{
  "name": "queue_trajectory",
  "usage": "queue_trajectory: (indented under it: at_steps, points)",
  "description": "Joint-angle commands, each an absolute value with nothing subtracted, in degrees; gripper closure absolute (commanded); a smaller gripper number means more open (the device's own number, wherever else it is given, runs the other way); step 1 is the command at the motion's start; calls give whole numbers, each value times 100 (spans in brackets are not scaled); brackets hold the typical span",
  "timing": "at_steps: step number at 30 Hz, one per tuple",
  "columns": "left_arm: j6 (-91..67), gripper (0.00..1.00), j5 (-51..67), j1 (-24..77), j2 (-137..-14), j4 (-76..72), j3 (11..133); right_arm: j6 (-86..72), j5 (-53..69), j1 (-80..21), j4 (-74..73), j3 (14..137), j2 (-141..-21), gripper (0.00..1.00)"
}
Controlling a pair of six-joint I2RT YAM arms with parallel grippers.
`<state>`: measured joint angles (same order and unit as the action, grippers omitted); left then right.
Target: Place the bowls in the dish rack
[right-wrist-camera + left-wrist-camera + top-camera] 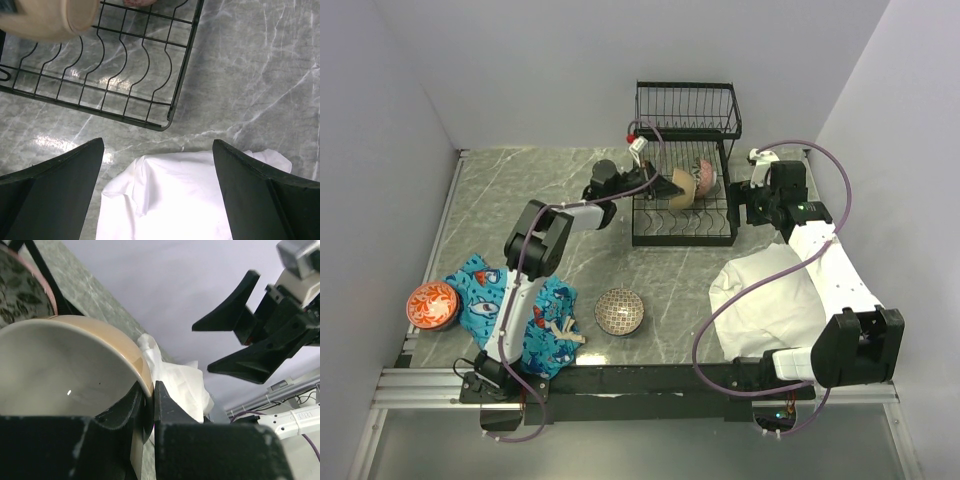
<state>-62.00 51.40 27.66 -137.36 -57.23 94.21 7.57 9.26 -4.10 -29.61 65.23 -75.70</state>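
The black wire dish rack (685, 112) stands at the back middle of the table; its slotted base shows in the right wrist view (171, 95). My left gripper (665, 186) (148, 387) is shut on the rim of a tan bowl (683, 192) (60, 365) and holds it over the rack's base. A pink patterned bowl (707, 176) (20, 290) stands in the rack just right of it. A brown patterned bowl (620, 311) and an orange bowl (431, 304) sit on the table. My right gripper (748, 205) (157, 150) is open and empty just right of the rack.
A white cloth (770, 300) (175, 200) lies under the right arm, near the rack's front right corner. A blue patterned cloth (515, 310) lies at the front left, beside the orange bowl. Walls close in on the left, back and right.
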Motion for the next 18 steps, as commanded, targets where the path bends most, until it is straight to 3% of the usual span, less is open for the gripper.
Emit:
queue_trajectory:
  at_steps: [1, 7, 18]
  points:
    - [-6119, 99, 4931, 2935, -13228, -6522, 9115, 782, 940, -387, -2927, 6592, -7480, 3]
    - [-5389, 99, 4325, 3129, -12858, -6469, 8578, 774, 1028, -378, -3041, 6583, -7515, 3]
    - [-3832, 99, 3832, 3261, -13359, -4904, 9772, 615, 1160, -387, -2848, 6346, -7515, 3]
